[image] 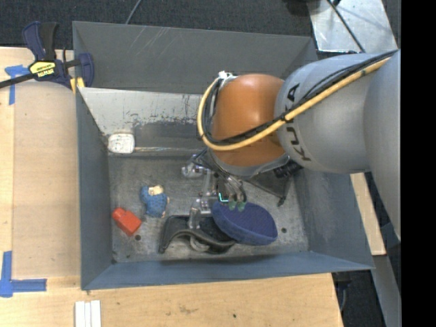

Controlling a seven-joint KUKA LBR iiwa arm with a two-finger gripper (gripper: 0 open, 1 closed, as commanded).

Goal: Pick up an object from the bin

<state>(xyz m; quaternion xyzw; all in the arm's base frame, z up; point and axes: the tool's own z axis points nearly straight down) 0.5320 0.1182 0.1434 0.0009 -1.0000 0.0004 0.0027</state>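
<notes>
Closest to the lens is the grey arm point(340, 114), a thick, smooth, rounded casing that comes in from the right of the frame and bends downward into the bin point(95, 203). Dark letters reading "KUKA" run along its shell near the wrist. A glossy orange cover point(245, 121), dome-shaped, caps the wrist, and a yellow cable point(306, 101) loops across the grey shell and round the dome's left side.

Below the dome the tool point(218, 206) points straight down at the bin's floor, low in the middle of the frame. Whether it is apart or together cannot be told, since the metal parts there overlap.

Its tip is at the upper left edge of a dark blue oval thing point(248, 225), flat, padded-looking and matt. Just left of that lies a black curved piece point(178, 234), bent like a hook, touching or tucked under the oval.

Further left, well apart from the tool, sit a small blue lump with a pale yellowish top point(154, 199) and a red-orange block point(126, 220). A white, rounded thing point(120, 143) rests against the back wall, upper left of the floor. The floor itself is scuffed, speckled grey metal.
</notes>
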